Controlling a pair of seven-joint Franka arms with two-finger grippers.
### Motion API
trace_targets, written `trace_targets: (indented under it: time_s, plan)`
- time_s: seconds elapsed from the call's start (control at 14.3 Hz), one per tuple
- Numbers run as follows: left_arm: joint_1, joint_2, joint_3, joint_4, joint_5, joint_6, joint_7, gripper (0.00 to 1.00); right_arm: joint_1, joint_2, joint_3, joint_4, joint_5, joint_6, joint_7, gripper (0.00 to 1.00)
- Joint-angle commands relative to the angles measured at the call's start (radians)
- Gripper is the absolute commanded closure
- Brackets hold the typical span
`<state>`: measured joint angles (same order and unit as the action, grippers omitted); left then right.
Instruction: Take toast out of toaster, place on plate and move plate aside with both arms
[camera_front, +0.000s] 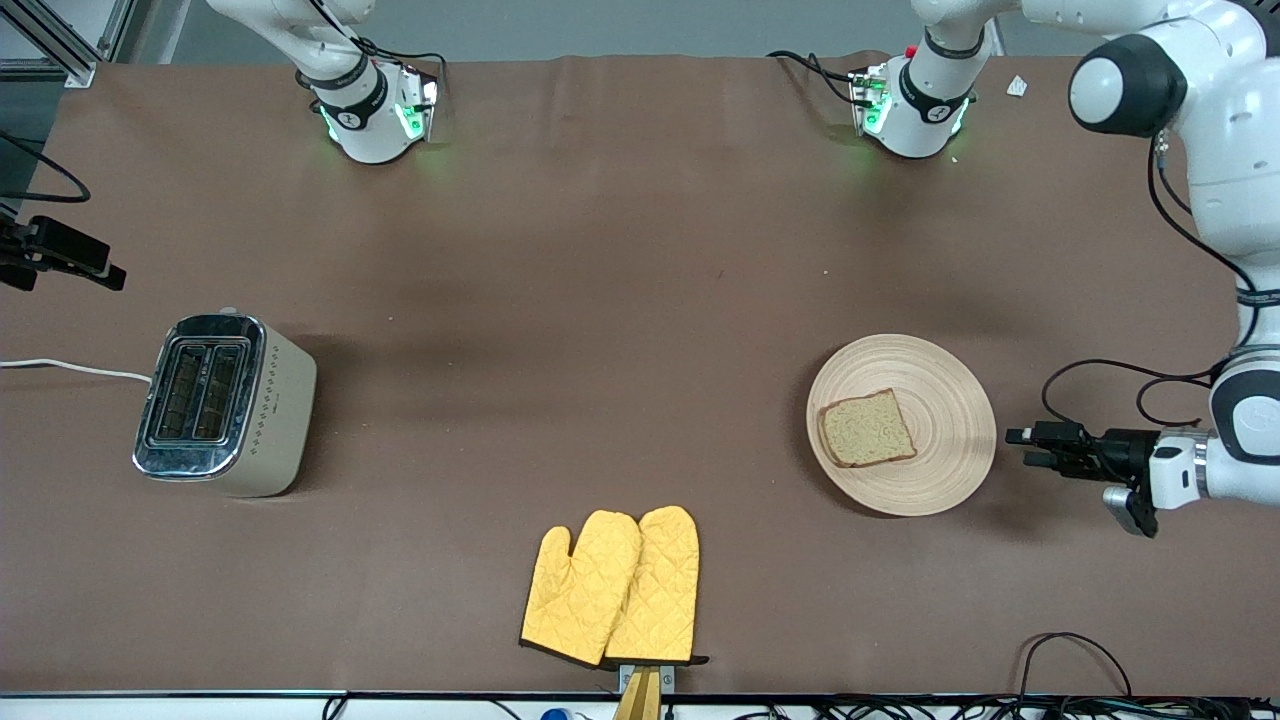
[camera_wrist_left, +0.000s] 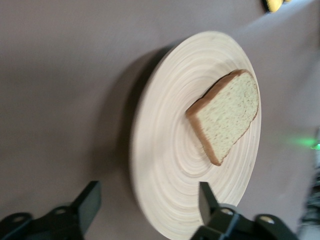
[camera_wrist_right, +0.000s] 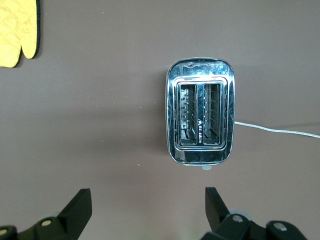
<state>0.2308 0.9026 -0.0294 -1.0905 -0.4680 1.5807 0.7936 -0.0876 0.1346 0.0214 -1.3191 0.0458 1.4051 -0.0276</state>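
The toast (camera_front: 867, 428) lies flat on the round beige wooden plate (camera_front: 940, 475), toward the left arm's end of the table. My left gripper (camera_front: 1028, 448) is open and empty. It sits low, just off the plate's rim, pointing at it. In the left wrist view the plate (camera_wrist_left: 165, 150) and toast (camera_wrist_left: 227, 115) fill the frame, with the left gripper (camera_wrist_left: 148, 200) spread about the rim's edge. My right gripper (camera_wrist_right: 147, 200) is open and empty, high over the table beside the toaster (camera_wrist_right: 200, 117). It is at the left edge of the front view.
The empty two-slot toaster (camera_front: 222, 405) stands toward the right arm's end of the table, its white cord (camera_front: 70, 367) running off the edge. Two yellow oven mitts (camera_front: 615, 590) lie at the table edge nearest the front camera. My right gripper (camera_front: 60, 255) juts in near the toaster's end.
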Motion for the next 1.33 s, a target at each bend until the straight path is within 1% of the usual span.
trace_targets:
  time_s: [0.0, 0.21, 0.28, 0.42, 0.49, 0.63, 0.77, 0.91, 0.98, 1.05, 1.12, 1.26]
  plan:
    - [-0.193, -0.195, 0.054, -0.014, 0.211, 0.013, -0.155, 0.0, -0.001, -0.009, 0.0, -0.008, 0.003, -0.003, -0.005, 0.0]
    - [-0.325, -0.356, 0.065, -0.02, 0.357, 0.001, -0.464, 0.0, -0.001, -0.009, 0.0, -0.008, 0.003, -0.003, -0.005, 0.0]
    - [-0.344, -0.394, 0.065, -0.022, 0.383, -0.011, -0.534, 0.0, -0.001, -0.009, 0.0, -0.008, 0.003, -0.003, -0.005, 0.0]
    - [-0.355, -0.491, 0.054, -0.029, 0.39, -0.05, -0.71, 0.0, -0.001, -0.009, 0.0, -0.008, 0.003, -0.003, -0.005, 0.0]
    - [-0.357, -0.554, 0.045, -0.051, 0.394, -0.059, -0.773, 0.0, -0.001, -0.009, 0.0, -0.008, 0.003, -0.003, -0.005, 0.0]
    - [-0.357, -0.654, 0.026, -0.097, 0.402, -0.132, -0.821, 0.0, -0.001, -0.009, 0.0, -0.008, 0.003, -0.003, -0.005, 0.0]
    - [-0.35, -0.769, 0.022, -0.22, 0.404, -0.11, -0.833, 0.0, -0.003, -0.009, 0.0, -0.008, 0.003, -0.003, -0.005, 0.0]
    - [-0.358, -0.907, 0.01, -0.429, 0.487, 0.034, -0.834, 0.0, -0.001, -0.009, 0.0, -0.008, 0.003, -0.003, -0.005, 0.0]
    - [-0.351, -0.966, -0.016, -0.527, 0.5, 0.097, -0.832, 0.0, -0.001, -0.009, 0.0, -0.008, 0.003, -0.003, -0.005, 0.0]
    - [-0.349, -1.005, -0.02, -0.586, 0.5, 0.131, -0.832, 0.0, -0.001, -0.009, 0.0, -0.008, 0.003, -0.003, -0.003, 0.0]
    - [-0.35, -1.019, -0.021, -0.609, 0.5, 0.143, -0.832, 0.0, -0.001, -0.009, 0.0, -0.008, 0.005, -0.003, -0.005, 0.0]
    - [-0.354, -1.019, -0.027, -0.605, 0.505, 0.136, -0.83, 0.0, -0.003, -0.009, 0.0, -0.008, 0.003, -0.003, -0.005, 0.0]
